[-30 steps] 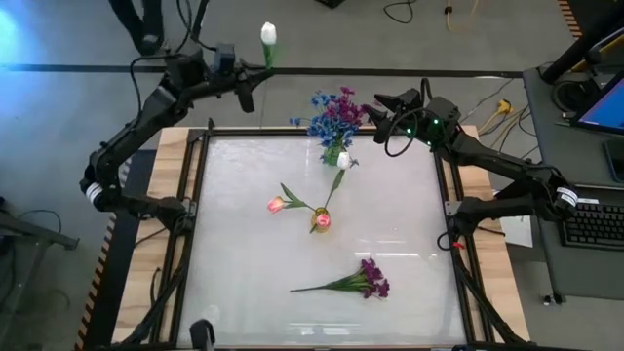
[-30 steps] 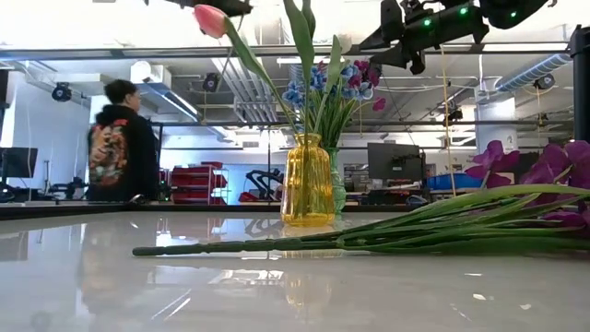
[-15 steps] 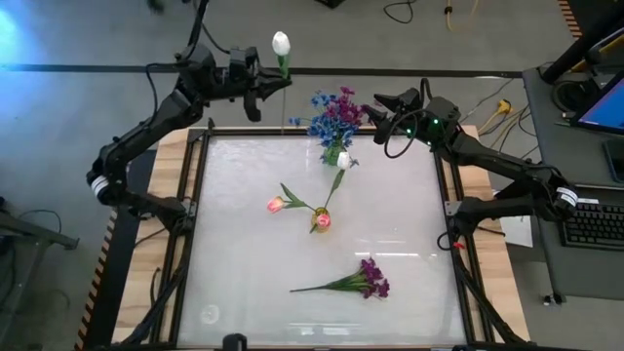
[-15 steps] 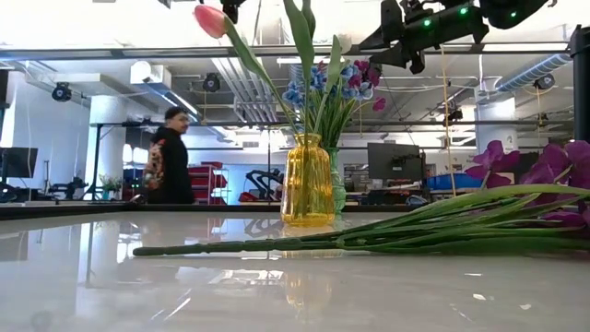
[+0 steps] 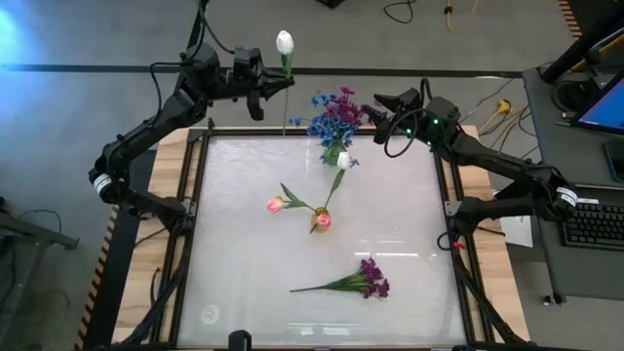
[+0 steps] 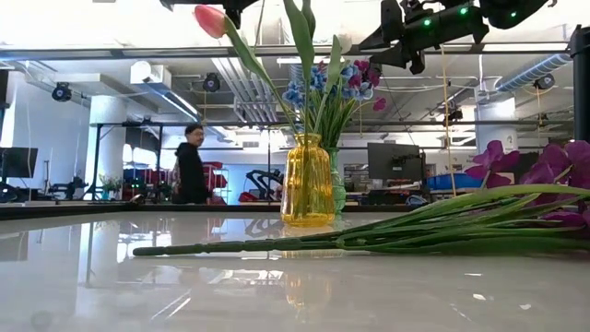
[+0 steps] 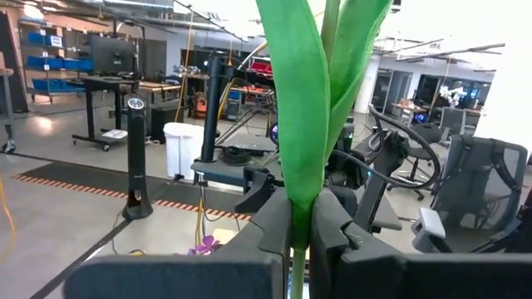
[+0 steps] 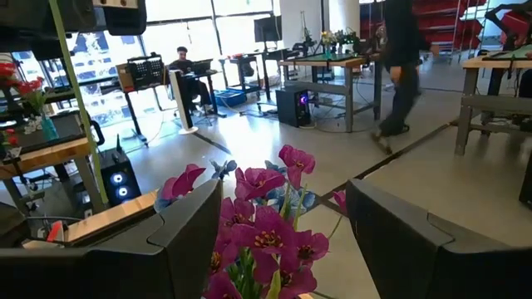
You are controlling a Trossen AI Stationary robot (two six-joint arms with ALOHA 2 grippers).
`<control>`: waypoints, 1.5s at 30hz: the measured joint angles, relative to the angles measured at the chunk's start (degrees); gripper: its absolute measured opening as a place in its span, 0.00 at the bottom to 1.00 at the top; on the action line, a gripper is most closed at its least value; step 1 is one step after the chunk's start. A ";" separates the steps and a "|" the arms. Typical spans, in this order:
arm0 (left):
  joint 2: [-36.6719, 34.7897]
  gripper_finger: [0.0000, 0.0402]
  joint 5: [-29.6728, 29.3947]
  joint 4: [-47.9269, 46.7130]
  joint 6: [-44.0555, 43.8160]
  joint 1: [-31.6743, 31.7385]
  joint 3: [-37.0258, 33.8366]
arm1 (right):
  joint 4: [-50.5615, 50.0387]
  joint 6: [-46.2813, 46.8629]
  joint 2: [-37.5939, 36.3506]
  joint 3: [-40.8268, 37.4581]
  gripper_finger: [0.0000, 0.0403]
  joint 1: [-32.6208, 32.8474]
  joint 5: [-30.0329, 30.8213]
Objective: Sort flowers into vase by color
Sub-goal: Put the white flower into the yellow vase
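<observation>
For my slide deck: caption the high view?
Left gripper holds a white tulip aloft; open right gripper waits beside the vase bouquet.

White tulip [image 5: 284, 42]: a single white bud on a long green stem, held upright above the table's far edge, left of the vase; its broad green leaves [image 7: 309, 100] are seen clamped at the stem.
Blue and purple bunch [image 5: 335, 113]: small blue blossoms mixed with purple ones, standing upright in the vases at the far middle of the table; the purple blossoms [image 8: 270, 224] are seen close up.
Pink tulips [image 5: 277, 205]: two pink buds on green stems, set in a yellow vase [image 6: 307, 182] near the table's centre, leaning outward.
Purple sprig [image 5: 369, 278]: a bunch of purple blossoms on a long green stem, lying flat near the table's front, blossoms to the right.
</observation>
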 joint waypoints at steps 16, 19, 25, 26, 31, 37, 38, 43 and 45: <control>0.00 0.00 -1.67 2.80 -3.33 -4.47 -0.02 | 7.49 6.54 -3.49 -0.01 0.62 0.13 -4.06; 0.02 0.00 -4.59 5.00 -3.90 -7.39 0.02 | 12.28 9.66 -3.63 0.00 0.62 0.15 -6.80; 0.86 0.00 -13.93 6.00 -3.90 -12.51 0.37 | 20.41 15.55 -2.99 -0.02 0.62 0.58 -10.51; 1.12 0.00 -14.41 6.09 -3.91 -13.22 0.37 | 21.32 15.86 -2.93 0.00 0.62 0.93 -10.53; 2.64 0.00 -19.31 8.50 -5.73 -16.42 0.37 | 21.88 14.28 -2.13 2.90 0.62 3.21 -12.61; 4.16 0.00 -20.94 9.40 -7.30 -17.87 0.39 | 14.52 11.84 1.54 9.72 0.62 5.61 -17.39; 4.33 0.00 -20.92 9.39 -7.31 -18.24 0.39 | 13.38 11.48 2.35 11.10 0.62 5.80 -18.14; 4.94 0.00 -20.67 8.63 -6.61 -19.31 0.39 | 10.11 11.88 6.31 18.18 0.62 6.14 -21.74; 4.94 0.00 -20.78 7.81 -6.53 -19.29 0.39 | 8.16 11.88 7.78 21.08 0.62 6.16 -24.98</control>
